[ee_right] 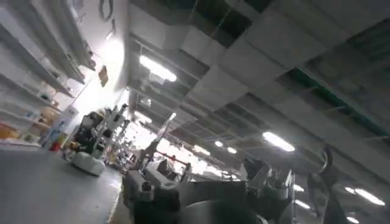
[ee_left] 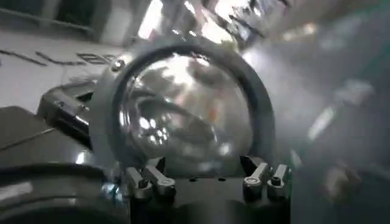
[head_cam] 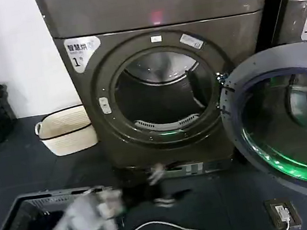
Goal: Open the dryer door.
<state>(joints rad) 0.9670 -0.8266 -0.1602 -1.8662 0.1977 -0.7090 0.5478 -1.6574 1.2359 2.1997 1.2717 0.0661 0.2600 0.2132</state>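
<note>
While the dryer door (head_cam: 286, 123) hangs swung wide at the machine's right | left hand (head_cam: 107, 207) low by the floor, grip unreadable | step: opening looks done | next: retract clear.

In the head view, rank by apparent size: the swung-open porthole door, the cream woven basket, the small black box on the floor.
1. Chrome-ringed dark-glass dryer door, largest, though nearest the camera.
2. Cream woven basket.
3. Small black box.

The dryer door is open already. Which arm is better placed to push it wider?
Probably left: its pincer faces the dryer door glass, fingers apart. The right wrist camera looks at the ceiling.
</note>
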